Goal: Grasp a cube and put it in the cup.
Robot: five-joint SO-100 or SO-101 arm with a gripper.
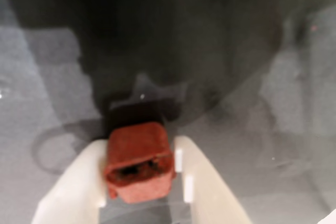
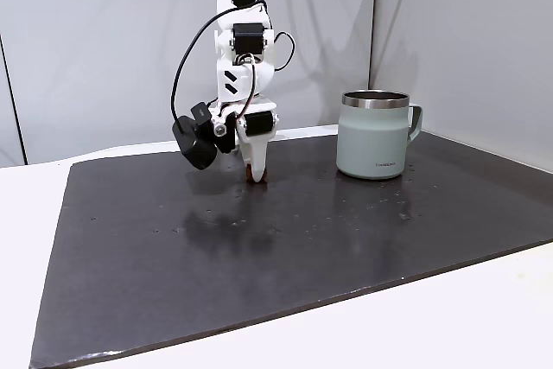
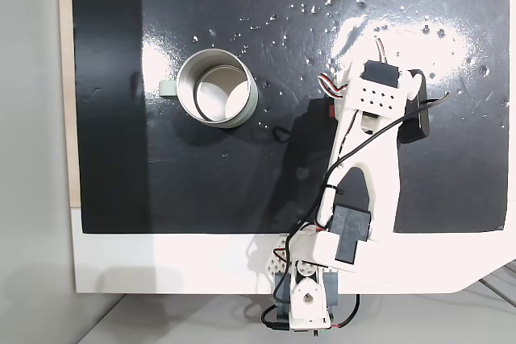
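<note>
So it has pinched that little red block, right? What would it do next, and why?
Probably lift straight up. In the wrist view the cube sits between the gripper fingers, yet the side fixed view shows it low at the dark mat. The cup stands apart with a tall rim, so height comes first.

Wrist view is soft and blurred throughout, dim toward the top, with a dark shadow above the cube [image 1: 139, 162]. Both fixed views are sharp. Strong white glare patches lie across the glossy black mat [image 3: 242, 191] seen from above.
</note>
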